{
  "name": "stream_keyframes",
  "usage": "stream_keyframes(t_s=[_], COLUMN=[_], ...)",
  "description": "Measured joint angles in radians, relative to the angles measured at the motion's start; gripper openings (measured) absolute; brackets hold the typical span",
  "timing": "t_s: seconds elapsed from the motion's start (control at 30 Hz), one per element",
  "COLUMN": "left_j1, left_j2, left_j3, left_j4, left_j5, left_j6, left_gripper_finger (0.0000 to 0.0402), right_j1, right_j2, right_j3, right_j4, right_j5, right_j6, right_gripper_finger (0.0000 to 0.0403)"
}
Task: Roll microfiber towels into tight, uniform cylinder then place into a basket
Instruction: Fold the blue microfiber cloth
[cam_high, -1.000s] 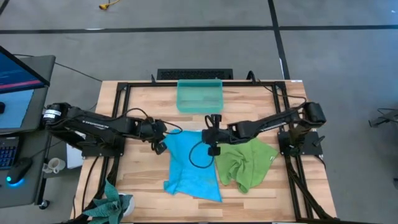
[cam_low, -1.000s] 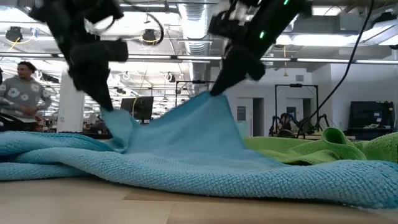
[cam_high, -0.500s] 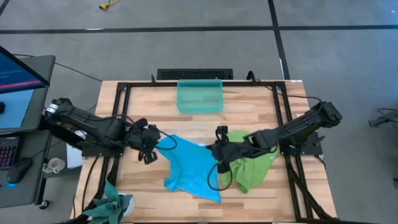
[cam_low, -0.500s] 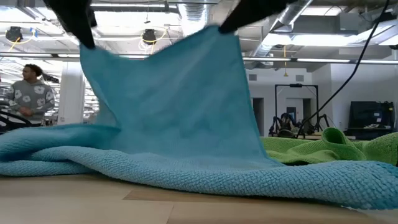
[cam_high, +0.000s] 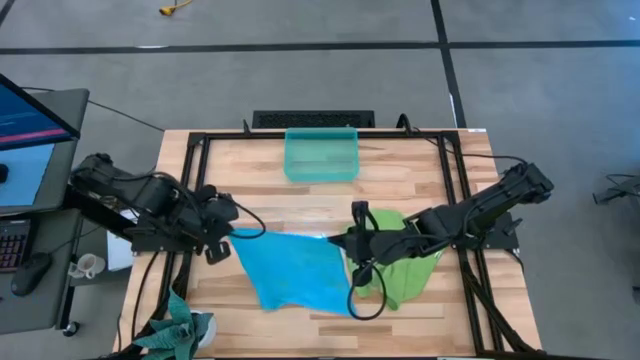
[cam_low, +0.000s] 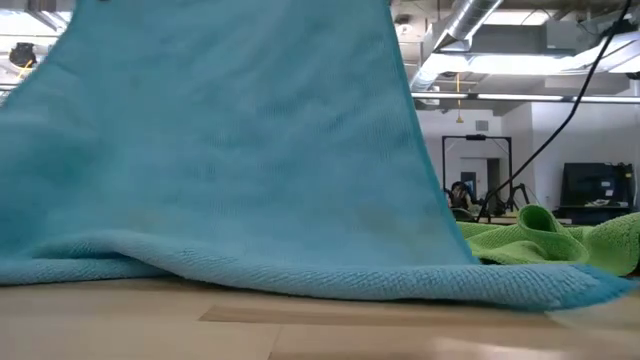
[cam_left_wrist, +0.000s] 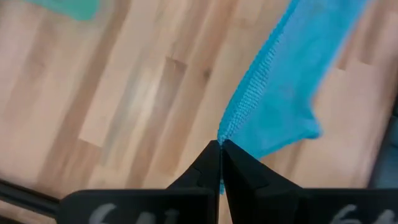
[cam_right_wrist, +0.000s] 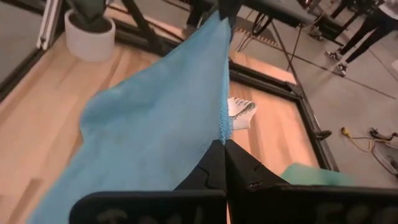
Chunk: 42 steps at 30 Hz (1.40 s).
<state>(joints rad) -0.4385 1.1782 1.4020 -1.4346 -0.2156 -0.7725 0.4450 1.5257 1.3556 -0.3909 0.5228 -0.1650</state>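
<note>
You see the translucent teal-green plastic basket (cam_high: 321, 155) sitting empty at the table's far edge, while your left gripper (cam_high: 226, 235) and right gripper (cam_high: 346, 241) each pinch a corner of the sky-blue microfiber towel (cam_high: 293, 268), stretched beside the crumpled lime-green towel (cam_high: 402, 272).

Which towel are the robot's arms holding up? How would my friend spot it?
Look at the wooden table, in its middle, nearer than the see-through teal basket. The blue towel hangs stretched between both arms. The green towel beside it lies crumpled, and only the blue one is sky-coloured and lifted.
</note>
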Motion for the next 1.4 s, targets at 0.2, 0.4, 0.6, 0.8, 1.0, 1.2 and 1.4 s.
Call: stream_keyframes(t_s=[0.2, 0.4, 0.6, 0.8, 1.0, 1.2, 1.4], left_j1=[0.0, 0.0, 0.0, 0.0, 0.0, -0.012, -0.098], left_j2=[0.0, 0.001, 0.0, 0.019, 0.061, 0.126, 0.167], left_j3=[0.112, 0.251, 0.38, 0.44, 0.442, 0.441, 0.442], left_j4=[-0.051, -0.05, -0.049, -0.032, 0.059, 0.072, 0.095], left_j5=[0.099, 0.158, 0.13, 0.132, 0.254, 0.384, 0.422], left_j6=[-0.003, -0.091, -0.234, -0.348, -0.349, -0.381, -0.488], left_gripper_finger=[0.0, 0.0, 0.0, 0.0, 0.0, 0.0, 0.0], right_j1=[0.0, 0.005, 0.027, 0.065, 0.124, 0.184, 0.248], right_j2=[0.0, 0.0, 0.0, 0.001, 0.001, 0.001, 0.001], right_j3=[0.085, 0.148, 0.217, 0.259, 0.267, 0.267, 0.267], right_j4=[-0.024, -0.028, -0.068, -0.068, -0.058, -0.022, -0.001], right_j5=[0.0, 0.0, -0.001, -0.001, -0.001, -0.002, -0.001], right_j6=[0.007, -0.018, -0.028, -0.028, -0.027, -0.027, -0.027], right_gripper_finger=[0.0008, 0.0008, 0.0008, 0.0008, 0.0008, 0.0008, 0.0008])
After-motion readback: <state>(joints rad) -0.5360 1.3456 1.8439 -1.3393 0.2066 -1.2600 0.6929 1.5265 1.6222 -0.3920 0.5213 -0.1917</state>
